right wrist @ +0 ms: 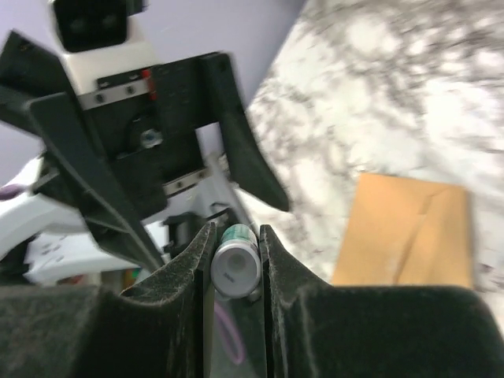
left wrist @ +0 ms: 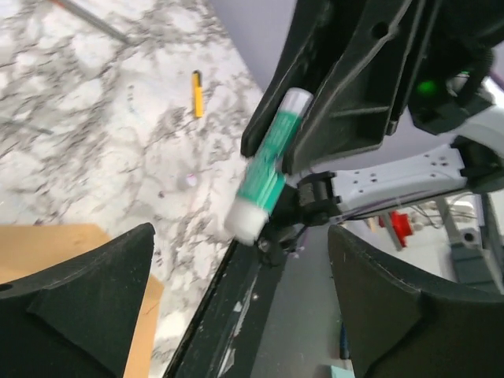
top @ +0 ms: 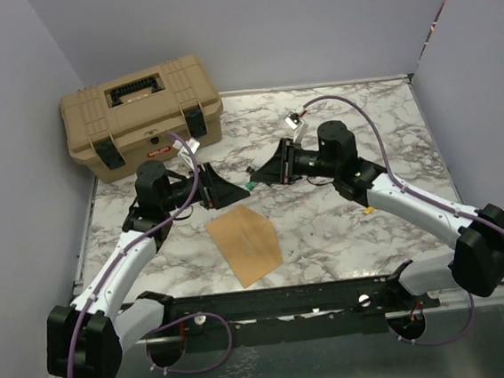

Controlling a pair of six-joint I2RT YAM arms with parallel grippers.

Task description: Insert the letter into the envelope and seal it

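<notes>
Surface: white-and-grey marble-patterned surface, walled by plain pale panels at the back and sides.
Envelope: the kraft-brown paper envelope lies flat near the front middle of the surface, turned at an angle, between the two arms and below both hands. A diagonal crease runs across it.
Right hand: the right hand is raised above the surface and points toward the left one. Its fingers are pressed onto a green-and-white glue stick, pinching it by its sides.
Glue stick: it juts from the right hand with its white end aimed into the gap of the left hand.
Left hand: the left hand faces the right hand at close range, fingers spread wide on either side of the glue stick's end and gripping nothing.
Case: a tan hard plastic case with black latches stands shut at the far left corner.
Small item: a thin yellow stick-shaped piece lies on the surface beside the right arm; what it is cannot be told.
</notes>
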